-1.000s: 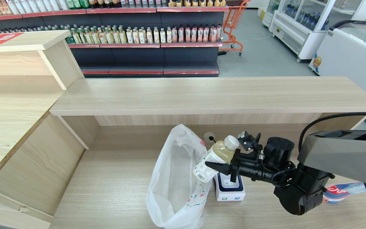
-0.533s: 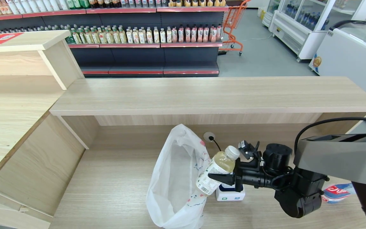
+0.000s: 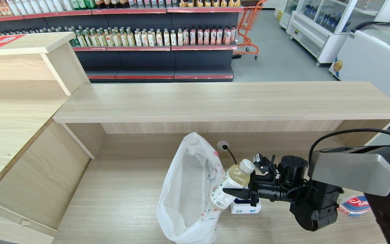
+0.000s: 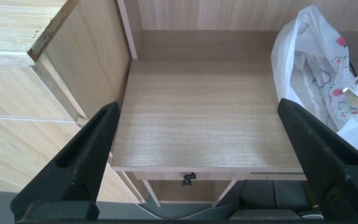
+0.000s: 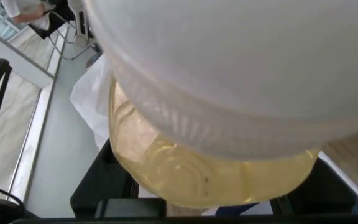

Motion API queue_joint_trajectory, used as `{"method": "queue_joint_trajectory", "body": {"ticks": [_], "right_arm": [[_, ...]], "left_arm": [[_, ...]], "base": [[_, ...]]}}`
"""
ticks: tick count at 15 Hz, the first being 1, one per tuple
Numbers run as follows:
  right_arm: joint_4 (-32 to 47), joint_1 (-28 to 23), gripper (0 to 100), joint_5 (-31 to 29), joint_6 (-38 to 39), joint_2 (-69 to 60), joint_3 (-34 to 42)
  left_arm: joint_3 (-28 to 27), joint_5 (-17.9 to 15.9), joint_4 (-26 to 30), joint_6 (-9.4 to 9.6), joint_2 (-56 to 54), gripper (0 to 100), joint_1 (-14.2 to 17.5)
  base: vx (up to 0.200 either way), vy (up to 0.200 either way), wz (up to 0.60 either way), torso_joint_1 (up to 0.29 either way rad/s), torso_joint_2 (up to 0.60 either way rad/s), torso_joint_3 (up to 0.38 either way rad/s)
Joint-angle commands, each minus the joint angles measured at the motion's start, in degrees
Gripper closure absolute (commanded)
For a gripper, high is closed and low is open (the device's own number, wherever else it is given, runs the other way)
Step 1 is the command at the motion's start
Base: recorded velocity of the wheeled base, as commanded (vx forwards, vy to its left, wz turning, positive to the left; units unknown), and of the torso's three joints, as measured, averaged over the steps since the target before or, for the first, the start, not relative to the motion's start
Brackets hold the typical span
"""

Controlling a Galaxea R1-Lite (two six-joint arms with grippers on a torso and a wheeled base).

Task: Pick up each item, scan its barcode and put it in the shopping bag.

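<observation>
On the pale wooden worktop (image 3: 120, 203), the white plastic shopping bag (image 3: 185, 189) stands open. At its rim my right tool (image 3: 238, 189) clamps the tilted clear bottle of yellow drink (image 3: 230, 181) across its label; I judge it heavy, smooth, stiff there. My left tool (image 4: 194, 112) hangs spread open.

A clear bottle (image 3: 230, 183) of pale yellow drink, white cap uppermost, tilts in the right gripper (image 3: 235, 190). Its labelled base is at the rim of an open white plastic shopping bag (image 3: 185, 195), which stands upright on the wooden counter.
</observation>
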Motion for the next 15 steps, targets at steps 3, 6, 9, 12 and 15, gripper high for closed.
{"method": "queue_joint_trajectory", "body": {"ticks": [3, 6, 9, 12, 15], "right_arm": [[-0.1, -0.9, 100, 0.0, 2.8, -0.1, -6.7], [-0.1, 0.8, 100, 0.0, 6.7, 0.4, -12.5], [-0.1, 3.5, 100, 0.2, 6.6, 3.3, -14.3], [-0.1, 4.7, 100, -0.1, 3.6, 5.6, -13.8], [5.0, 5.1, 100, -0.3, -3.8, 6.2, -15.0]], "left_arm": [[0.0, 0.0, 0.0, 0.04, 0.0, 0, 0.0], [0.0, 0.0, 0.0, 0.04, 0.0, 0, -0.1], [0.0, 0.0, 0.0, -0.05, 0.0, 0, 0.0], [0.0, 0.0, 0.0, 0.04, 0.0, 0, 0.0], [0.0, 0.0, 0.0, 0.04, 0.0, 0, 0.0]], "base": [[0.0, 0.0, 0.0, 0.0, 0.0, 0.0], [0.0, 0.0, 0.0, 0.0, 0.0, 0.0], [0.0, 0.0, 0.0, 0.0, 0.0, 0.0], [0.0, 0.0, 0.0, 0.0, 0.0, 0.0], [0.0, 0.0, 0.0, 0.0, 0.0, 0.0]]}}
